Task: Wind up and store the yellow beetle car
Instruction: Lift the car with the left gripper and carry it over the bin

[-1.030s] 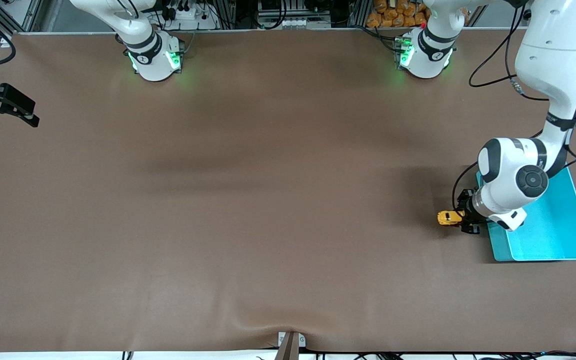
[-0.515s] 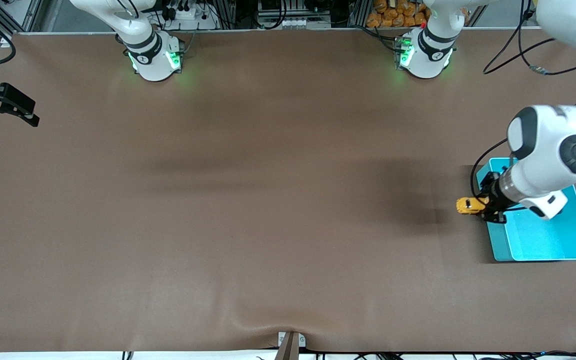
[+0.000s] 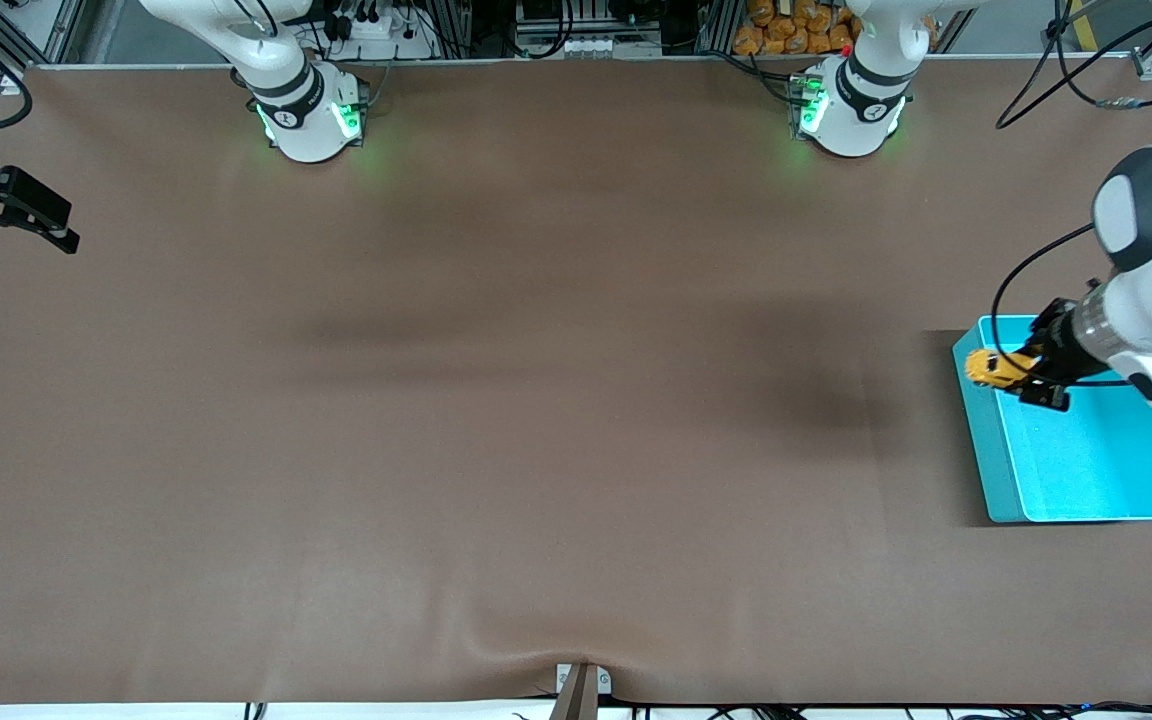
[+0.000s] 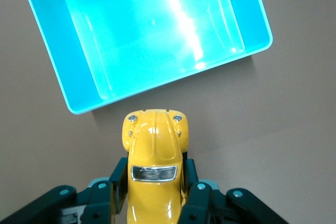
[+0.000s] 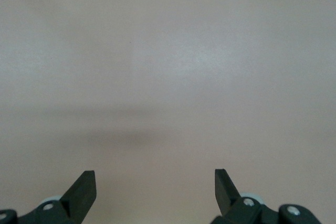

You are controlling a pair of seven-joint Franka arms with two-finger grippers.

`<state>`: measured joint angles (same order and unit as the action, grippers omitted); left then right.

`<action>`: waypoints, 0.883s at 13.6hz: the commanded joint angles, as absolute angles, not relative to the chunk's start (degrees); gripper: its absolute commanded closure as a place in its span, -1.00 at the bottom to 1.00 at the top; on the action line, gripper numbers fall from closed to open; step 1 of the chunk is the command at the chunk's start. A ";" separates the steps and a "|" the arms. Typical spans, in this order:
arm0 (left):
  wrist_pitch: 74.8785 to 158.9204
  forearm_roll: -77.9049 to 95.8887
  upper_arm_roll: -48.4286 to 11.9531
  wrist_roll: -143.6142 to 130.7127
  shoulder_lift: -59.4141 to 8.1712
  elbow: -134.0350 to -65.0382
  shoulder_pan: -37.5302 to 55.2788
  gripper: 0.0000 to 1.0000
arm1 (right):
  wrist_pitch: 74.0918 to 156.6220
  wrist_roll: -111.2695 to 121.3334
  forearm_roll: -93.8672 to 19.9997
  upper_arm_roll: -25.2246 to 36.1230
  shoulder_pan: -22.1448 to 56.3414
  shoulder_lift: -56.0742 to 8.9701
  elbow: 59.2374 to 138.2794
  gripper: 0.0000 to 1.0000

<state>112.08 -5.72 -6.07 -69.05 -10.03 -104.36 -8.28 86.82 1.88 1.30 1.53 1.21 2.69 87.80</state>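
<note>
Storage is nearly done: the left gripper [image 3: 1021, 378] hangs over the turquoise bin's [image 3: 998, 470] edge, its fingers pinching the yellow beetle car [image 3: 988, 367], release being what's left, while the right gripper [image 5: 155, 188] waits, fingers spread.

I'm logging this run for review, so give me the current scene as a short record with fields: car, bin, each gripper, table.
car: yellow beetle car, held in the air over the bin's edge
bin: turquoise bin, at the left arm's end of the table, nothing visible inside
left gripper: left gripper shut on the car, over the bin's edge
right gripper: right gripper open, holding nothing; arm waits at the right arm's end
table: brown table
</note>
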 commanded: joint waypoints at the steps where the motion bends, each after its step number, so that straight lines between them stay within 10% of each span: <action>1: 110.39 -6.77 -6.42 -60.85 -7.56 -104.68 -11.15 1.00 | 87.01 1.58 1.41 1.67 1.50 3.43 88.77 -1.00; 12: 109.24 -5.37 -6.50 -18.32 -7.90 -105.21 -19.41 1.00 | 86.22 3.34 1.41 1.85 0.88 3.78 88.86 -1.00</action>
